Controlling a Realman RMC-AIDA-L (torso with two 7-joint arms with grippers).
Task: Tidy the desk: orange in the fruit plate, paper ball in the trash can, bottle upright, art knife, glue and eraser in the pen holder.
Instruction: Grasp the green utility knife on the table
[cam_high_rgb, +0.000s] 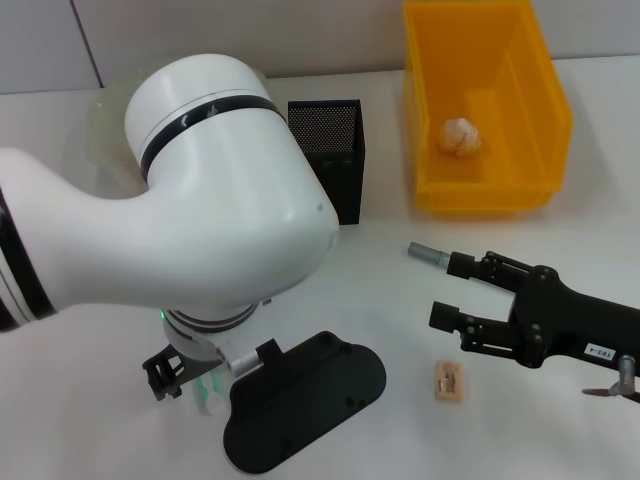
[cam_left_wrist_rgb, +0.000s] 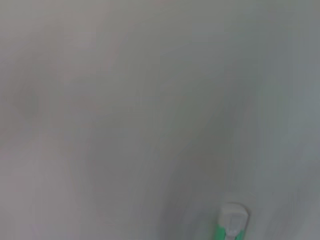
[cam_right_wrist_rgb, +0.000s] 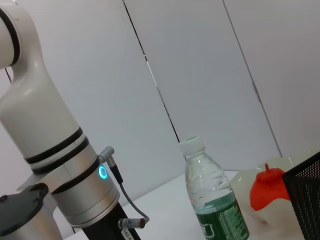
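My right gripper (cam_high_rgb: 440, 285) is open and empty above the table, just beyond the tan eraser (cam_high_rgb: 449, 381). The paper ball (cam_high_rgb: 460, 135) lies in the yellow trash can (cam_high_rgb: 545, 120). The black mesh pen holder (cam_high_rgb: 330, 150) stands behind my left arm. My left gripper (cam_high_rgb: 195, 378) is low at the front left, with the green-and-white art knife at it. That knife also shows in the left wrist view (cam_left_wrist_rgb: 232, 225). The right wrist view shows the bottle (cam_right_wrist_rgb: 212, 200) upright and the orange (cam_right_wrist_rgb: 265, 192) in the fruit plate (cam_right_wrist_rgb: 245, 187).
My left arm's big white elbow (cam_high_rgb: 200, 200) covers the left half of the table and hides the bottle. A black oval housing (cam_high_rgb: 300, 400) lies by my left gripper. The plate's rim (cam_high_rgb: 95, 120) shows behind the arm.
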